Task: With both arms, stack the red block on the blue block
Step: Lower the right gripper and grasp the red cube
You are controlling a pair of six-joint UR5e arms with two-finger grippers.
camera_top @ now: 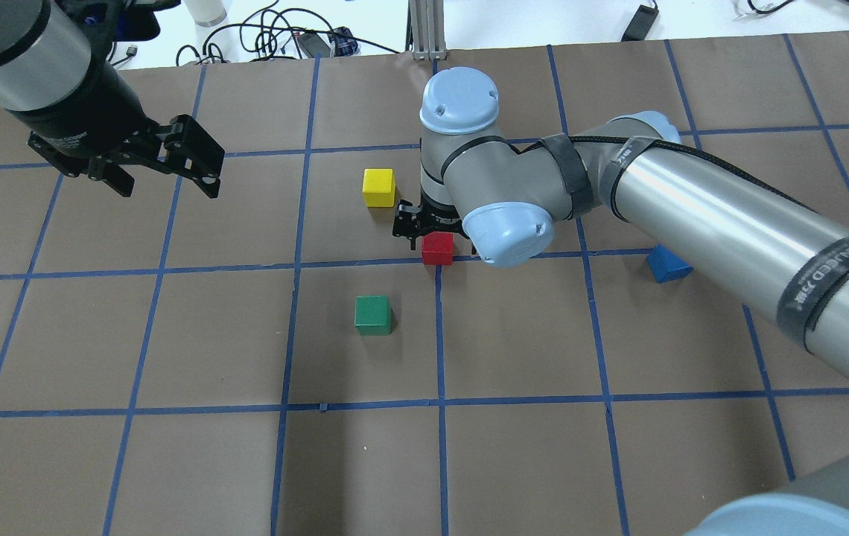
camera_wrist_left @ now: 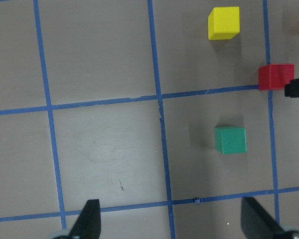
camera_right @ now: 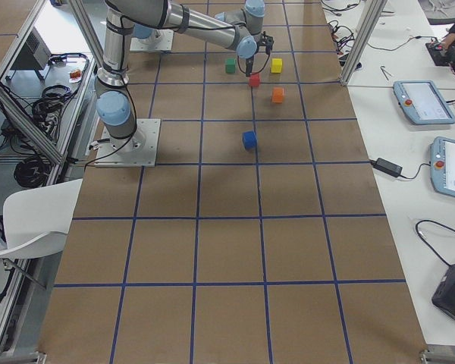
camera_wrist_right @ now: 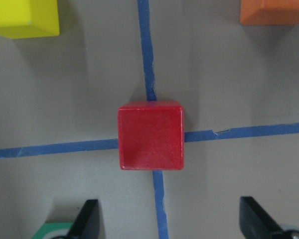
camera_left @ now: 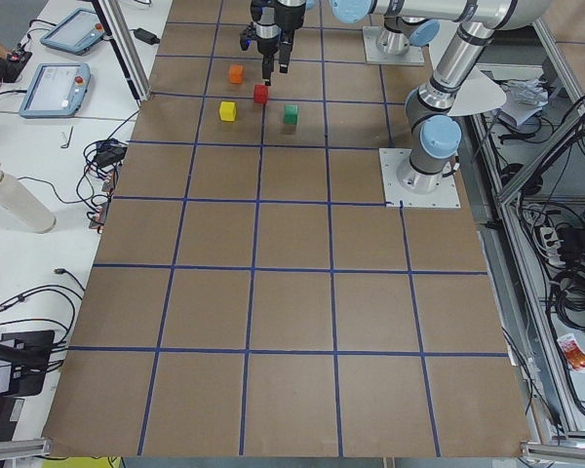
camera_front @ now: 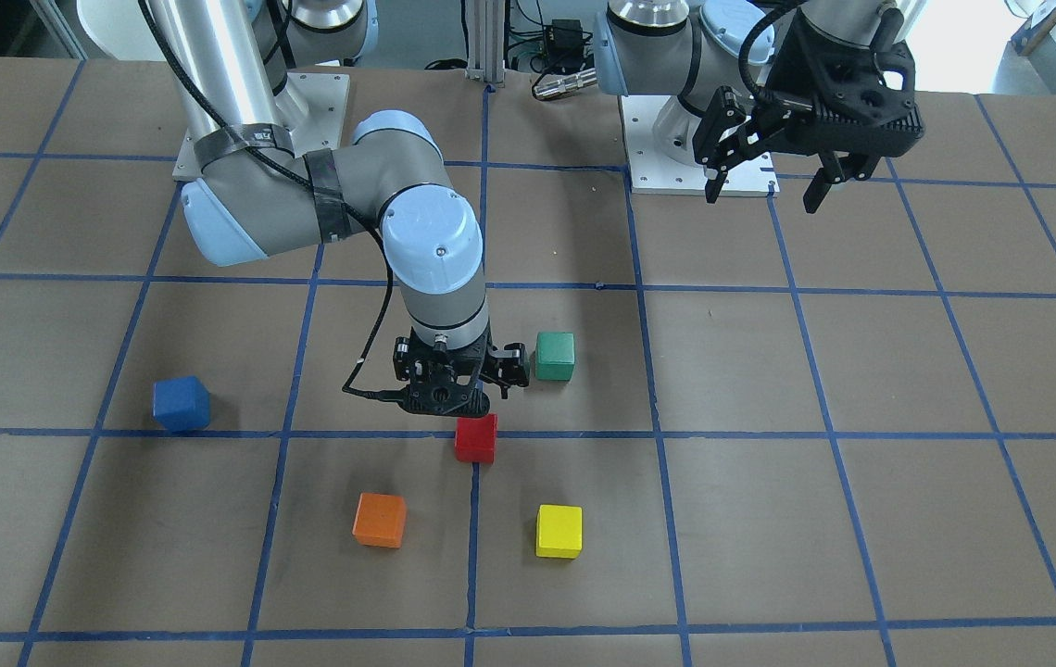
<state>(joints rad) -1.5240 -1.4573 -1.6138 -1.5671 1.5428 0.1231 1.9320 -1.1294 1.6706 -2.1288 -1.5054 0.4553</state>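
Right gripper (camera_front: 447,394) hovers just above red block (camera_front: 476,438) at centre frame, jaws spread wide, holding nothing. In the right wrist view both fingertips are clear of the block's edges. Red block sits on a tape crossing, apart from green block (camera_front: 554,357), orange block (camera_front: 379,520) and yellow block (camera_front: 559,531). Blue block (camera_front: 182,404) is far left, well apart, bare paper all round. Left gripper (camera_front: 762,190) is upper right, raised, spread wide, empty.
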